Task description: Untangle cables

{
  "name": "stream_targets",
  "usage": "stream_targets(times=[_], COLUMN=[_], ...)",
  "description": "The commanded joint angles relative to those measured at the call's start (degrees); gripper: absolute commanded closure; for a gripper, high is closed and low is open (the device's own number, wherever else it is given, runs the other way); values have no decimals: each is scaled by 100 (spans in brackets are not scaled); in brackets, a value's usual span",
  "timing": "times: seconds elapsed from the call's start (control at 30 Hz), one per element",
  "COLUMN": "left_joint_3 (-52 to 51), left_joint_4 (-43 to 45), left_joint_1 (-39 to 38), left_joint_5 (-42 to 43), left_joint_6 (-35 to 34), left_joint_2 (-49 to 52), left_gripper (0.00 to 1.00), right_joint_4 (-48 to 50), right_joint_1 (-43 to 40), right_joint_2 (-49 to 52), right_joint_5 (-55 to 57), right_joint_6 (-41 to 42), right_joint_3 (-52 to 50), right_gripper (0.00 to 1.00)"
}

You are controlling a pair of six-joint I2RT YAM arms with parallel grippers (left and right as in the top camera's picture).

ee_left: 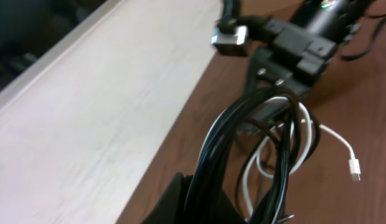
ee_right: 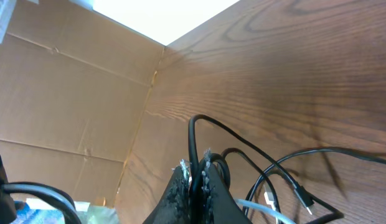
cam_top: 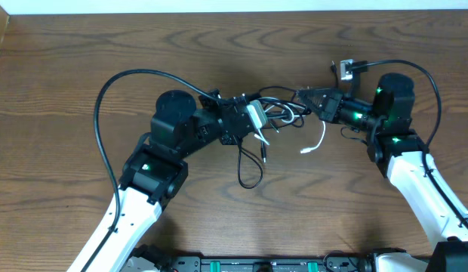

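1. Dark brown wood-grain table [cam_top: 68, 45] fills the overhead view; a pale strip [cam_top: 219, 6] runs along its far edge.
2. At left, the left arm reaches in toward the centre; the left gripper [cam_top: 253, 119] has its fingers pressed together on a bundle of black strands from the cables [cam_top: 275, 112]; in the left wrist view those strands rise out from between the fingers and arch away.
3. At the centre, the cables sit as a tangle between the two grippers; one black loop [cam_top: 249, 170] trails from it toward the near edge and hangs above the wood.
4. Just right of the tangle, the white cable [cam_top: 318, 140] curves outward; its small white plug hangs in the air, apart from both grippers.
5. At right, the right gripper [cam_top: 306, 94] points left at the tangle; its fingertips [ee_right: 180, 186] are closed, pinching a thin black strand that stands up between them.
6. In the right wrist view, a cardboard wall [ee_right: 68, 93] stands beyond the table.
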Motion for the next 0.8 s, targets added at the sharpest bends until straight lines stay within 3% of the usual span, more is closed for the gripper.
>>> stream_targets(times=[0.0,0.23,0.47,0.77], left_joint_3=[96,96,96,96], left_joint_4=[81,173,688,922], left_joint_1=[48,48,48,48], left_joint_5=[-979,-2389,-4153,-5219], left_joint_6=[-96,-656,-1635,-2824], left_joint_2=[-330,-481,-481,-481], left_gripper=[93,93,93,93], right_joint_4=[-31,-48,-507,-896], right_joint_1=[-262,-297,-297,-297], right_joint_2=[-4,-4,-4,-4], right_joint_5=[232,229,234,350], right_joint_6=[-199,-197,-247,-391], right_joint_3=[4,4,4,7], right_gripper=[99,99,99,99])
